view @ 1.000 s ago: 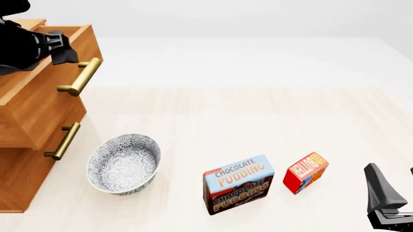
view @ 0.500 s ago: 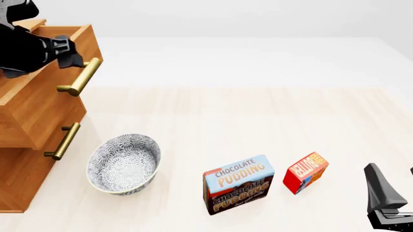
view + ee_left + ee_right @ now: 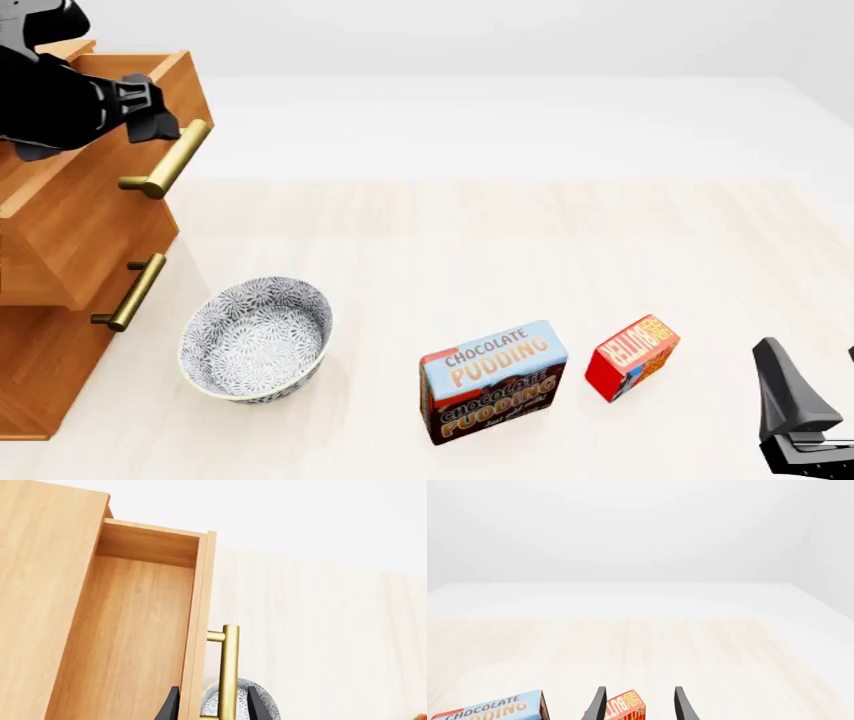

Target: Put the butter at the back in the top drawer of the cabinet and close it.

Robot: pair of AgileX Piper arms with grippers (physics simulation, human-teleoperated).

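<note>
The cabinet (image 3: 54,250) stands at the left of the table. Its top drawer (image 3: 100,160) is pulled out, and its bare wooden inside (image 3: 127,640) shows in the left wrist view. My left gripper (image 3: 150,112) is open at the drawer's front; in the left wrist view (image 3: 213,707) its fingers straddle the front panel and the brass handle (image 3: 230,670) without gripping. The butter (image 3: 633,356), a small red box, lies on the table at the right. My right gripper (image 3: 809,365) is open just short of it. In the right wrist view (image 3: 640,707) the butter (image 3: 626,709) sits between the fingertips' line of sight.
A blue-and-brown Chocolate Pudding box (image 3: 491,381) stands left of the butter. A patterned bowl (image 3: 256,338) sits in front of the cabinet below the open drawer. The middle drawer's handle (image 3: 131,292) sticks out beneath the top one.
My left gripper has shifted slightly right, from over the drawer toward its front and handle. The drawer, the butter and the right gripper have not moved.
</note>
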